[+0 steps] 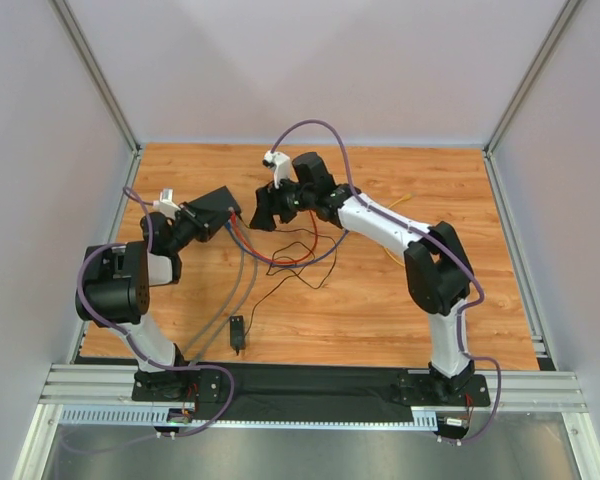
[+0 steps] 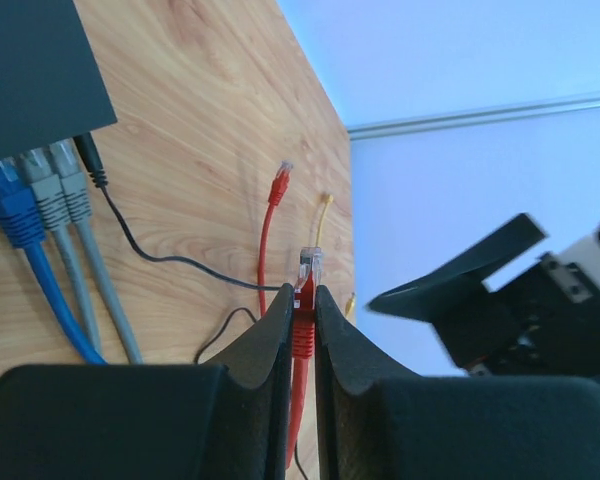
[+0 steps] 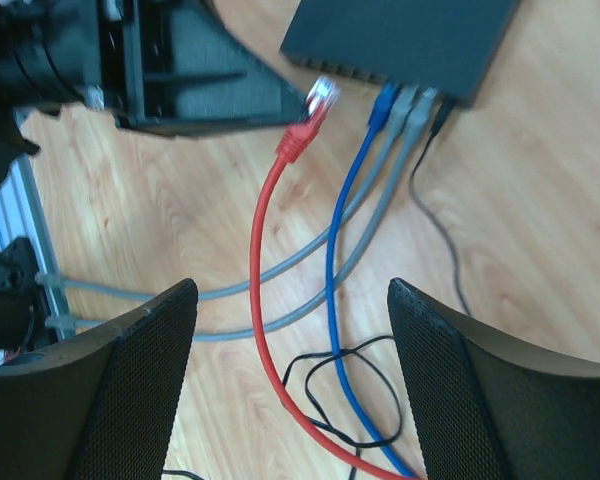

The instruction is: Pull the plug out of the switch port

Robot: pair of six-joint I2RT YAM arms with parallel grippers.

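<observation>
red plug [image 2: 307, 268] sat pinched in the closed jaws of my left gripper [image 2: 302, 298], long axis running six to twelve, already out of the switch [image 2: 30, 70] at ten o'clock, my right gripper [image 3: 292, 330] spread wide, farther off.

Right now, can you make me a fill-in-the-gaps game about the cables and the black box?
1. The left tool is shut on the plug of the ___ cable.
2. The right tool is ___ and holds nothing.
3. Beside the blue cable, ___ grey cables are plugged into the switch.
Missing words: red; open; two.
</observation>
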